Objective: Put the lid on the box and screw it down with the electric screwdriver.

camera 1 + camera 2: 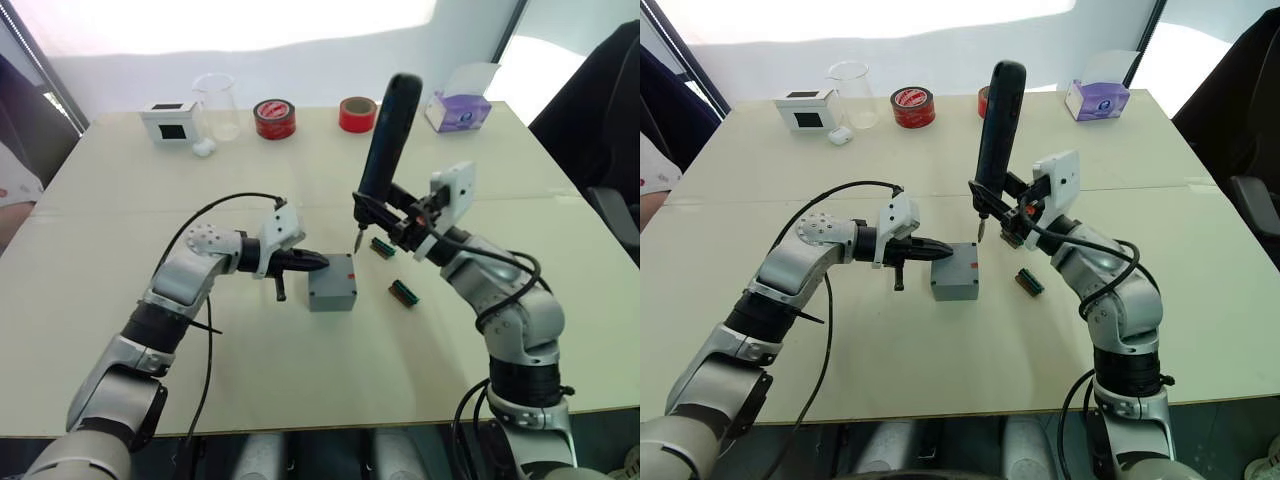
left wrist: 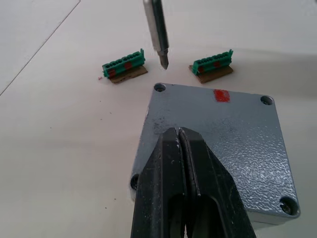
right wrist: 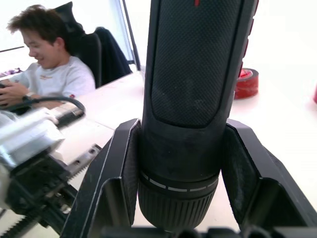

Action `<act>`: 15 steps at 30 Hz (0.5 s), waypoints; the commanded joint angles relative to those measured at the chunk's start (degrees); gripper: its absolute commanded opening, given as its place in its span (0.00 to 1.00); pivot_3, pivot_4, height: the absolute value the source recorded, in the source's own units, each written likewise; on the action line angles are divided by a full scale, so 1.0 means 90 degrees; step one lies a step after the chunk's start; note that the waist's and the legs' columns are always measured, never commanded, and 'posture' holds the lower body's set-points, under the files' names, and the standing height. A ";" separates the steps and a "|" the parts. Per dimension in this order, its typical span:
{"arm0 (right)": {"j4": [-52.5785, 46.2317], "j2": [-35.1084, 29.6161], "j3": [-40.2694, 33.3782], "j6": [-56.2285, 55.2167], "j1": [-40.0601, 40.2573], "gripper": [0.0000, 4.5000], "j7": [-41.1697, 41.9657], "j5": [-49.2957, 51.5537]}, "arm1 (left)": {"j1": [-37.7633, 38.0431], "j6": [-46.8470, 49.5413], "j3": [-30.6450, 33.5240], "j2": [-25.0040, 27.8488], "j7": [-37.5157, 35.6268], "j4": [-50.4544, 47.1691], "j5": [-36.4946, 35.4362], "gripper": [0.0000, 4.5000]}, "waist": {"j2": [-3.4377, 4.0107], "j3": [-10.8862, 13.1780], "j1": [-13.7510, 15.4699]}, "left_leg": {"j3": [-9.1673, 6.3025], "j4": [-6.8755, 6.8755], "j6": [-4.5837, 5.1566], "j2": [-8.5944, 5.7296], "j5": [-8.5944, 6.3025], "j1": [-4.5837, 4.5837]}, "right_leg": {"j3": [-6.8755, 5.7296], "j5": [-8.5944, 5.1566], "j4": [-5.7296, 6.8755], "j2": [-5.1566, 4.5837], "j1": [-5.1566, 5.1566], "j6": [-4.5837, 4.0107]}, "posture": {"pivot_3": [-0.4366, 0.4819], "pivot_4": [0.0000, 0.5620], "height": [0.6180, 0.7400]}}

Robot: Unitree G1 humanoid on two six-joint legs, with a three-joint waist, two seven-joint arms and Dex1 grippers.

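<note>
Lid [image 2: 218, 129] sits on the box [image 1: 332, 283] mid-table, red mark on its right edge. Left gripper [image 1: 312, 262], fingers pressed together and holding nothing, rests its tips on the lid's left side. Right gripper [image 3: 181, 163] clamps the electric screwdriver [image 1: 385, 125] upright, bit [image 2: 157, 29] hanging just off and above the lid's far right corner, left of two green connectors [image 2: 124, 65].
</note>
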 commanded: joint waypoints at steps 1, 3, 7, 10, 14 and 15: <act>-0.0182 0.0093 -0.0004 -0.0339 -0.0156 0.39 -0.0068 0.0050 | 0.0000 -0.0032 -0.0082 0.0064 -0.0144 -0.0028 0.0179 0.00 | 0.0000 0.0000 0.0005 | 0.0000 0.0000 0.0000 0.0000 0.0000 0.0000 | 0.0000 0.0000 0.0000 0.0000 0.0000 0.0000 | 0.48 0.27 1.00; -0.0174 0.0122 0.0004 -0.0360 -0.0146 0.39 -0.0092 0.0082 | 0.0004 -0.0004 -0.0059 0.0062 -0.0166 -0.0059 0.0183 0.00 | 0.0000 0.0000 0.0005 | -0.0001 0.0001 0.0000 0.0000 0.0000 0.0001 | 0.0000 0.0000 0.0000 0.0000 0.0000 0.0000 | 0.48 0.27 1.00; -0.0159 0.0144 0.0037 -0.0456 -0.0122 0.39 -0.0115 0.0054 | 0.0016 0.0022 -0.0040 0.0051 -0.0189 -0.0090 0.0213 0.00 | 0.0000 0.0000 0.0004 | -0.0001 0.0001 0.0000 0.0000 0.0000 0.0001 | 0.0000 0.0000 0.0000 0.0000 0.0000 0.0000 | 0.48 0.27 1.00; -0.0162 0.0148 0.0041 -0.0485 -0.0099 0.39 -0.0124 0.0072 | 0.0037 0.0045 -0.0045 0.0042 -0.0190 -0.0129 0.0227 0.00 | 0.0000 0.0000 0.0005 | -0.0001 0.0001 0.0001 0.0001 0.0000 0.0001 | 0.0000 0.0000 0.0000 0.0000 0.0000 0.0000 | 0.48 0.27 1.00; -0.0219 0.0190 -0.0029 -0.0501 -0.0206 0.39 -0.0165 0.0195 | 0.0070 0.0097 -0.0050 0.0041 -0.0184 -0.0196 0.0220 0.00 | 0.0000 0.0000 0.0005 | -0.0001 0.0001 0.0000 0.0000 0.0000 0.0001 | 0.0000 0.0000 0.0000 0.0000 0.0001 0.0000 | 0.48 0.27 1.00; -0.0239 0.0165 -0.0002 -0.0525 -0.0197 0.39 -0.0124 0.0184 | 0.0083 0.0113 -0.0052 0.0036 -0.0172 -0.0218 0.0220 0.00 | 0.0000 0.0000 0.0006 | -0.0001 0.0001 0.0001 0.0000 0.0000 0.0001 | 0.0000 0.0000 0.0000 0.0000 0.0001 0.0000 | 0.48 0.27 1.00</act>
